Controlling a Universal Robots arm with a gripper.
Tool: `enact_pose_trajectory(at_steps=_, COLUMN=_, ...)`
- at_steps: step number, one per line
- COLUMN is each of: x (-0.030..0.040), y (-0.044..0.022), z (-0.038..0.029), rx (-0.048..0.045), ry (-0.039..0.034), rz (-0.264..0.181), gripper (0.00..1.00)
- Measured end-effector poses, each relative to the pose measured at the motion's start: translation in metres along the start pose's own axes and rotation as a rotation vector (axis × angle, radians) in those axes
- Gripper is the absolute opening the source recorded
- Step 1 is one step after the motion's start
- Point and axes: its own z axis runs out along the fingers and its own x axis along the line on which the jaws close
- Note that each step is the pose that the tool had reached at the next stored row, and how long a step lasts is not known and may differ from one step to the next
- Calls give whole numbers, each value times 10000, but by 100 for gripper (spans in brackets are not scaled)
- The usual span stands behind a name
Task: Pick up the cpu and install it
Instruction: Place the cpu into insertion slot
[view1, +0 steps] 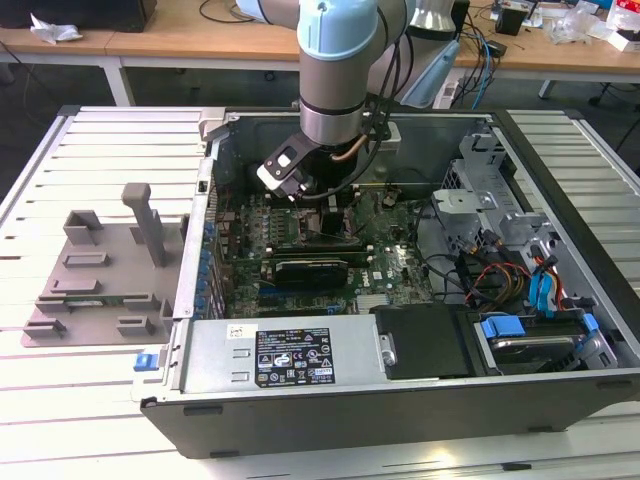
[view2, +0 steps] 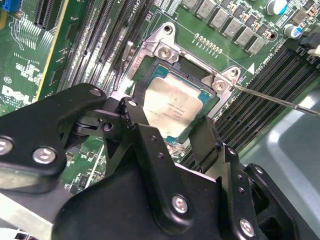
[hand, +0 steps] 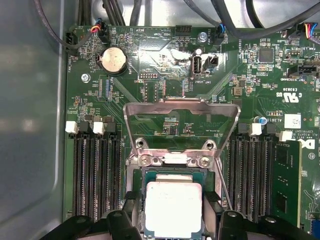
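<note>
The arm (view1: 338, 70) reaches straight down into the open computer case (view1: 400, 410), which lies on its side on the slatted table (view1: 90, 130). Its wrist hangs over the far part of the motherboard (hand: 165, 75), toward the exterior view's left.

The gripper (view2: 167, 117) is part open around the cpu (view2: 172, 105). In the second wrist view one black finger (view2: 142, 135) stands just off each of two opposite edges of the chip. The cpu, silvery top upward, sits within the opening of the socket frame (view2: 167, 50), level with it. Whether it is fully seated cannot be told.

In the first wrist view the load plate (hand: 180, 104) stands swung up and open beyond the socket, hinged at the socket's edge by two screws. A thin lever rod (view2: 280, 101) runs out from one corner of the frame. Banks of memory slots (hand: 95, 175) flank the socket on both sides, and a coin cell (hand: 113, 60) sits nearer the board's far edge.

A long black card (view1: 312, 268) lies across the middle of the board, near the wrist. The power supply (view1: 290, 355) runs along the case's near edge. A grey fixture (view1: 100, 280) stands on the table beside the case, at the exterior view's left.
</note>
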Motion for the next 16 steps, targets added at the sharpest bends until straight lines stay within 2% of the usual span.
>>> enact_pose_trajectory(at_steps=5, x=1, y=2, z=-47, rx=2, ry=-18, rz=-3, gripper=62)
enact_pose_trajectory(at_steps=7, x=1, y=2, z=-47, rx=0, ry=-16, rz=-1, gripper=62)
enact_pose_trajectory(at_steps=8, x=1, y=1, z=-47, rx=1, ry=-5, rz=0, gripper=62)
enact_pose_trajectory(at_steps=10, x=1, y=1, z=-36, rx=-1, ry=87, rz=3, gripper=62)
enact_pose_trajectory(at_steps=16, x=1, y=2, z=-57, rx=-1, ry=100, rz=2, gripper=62)
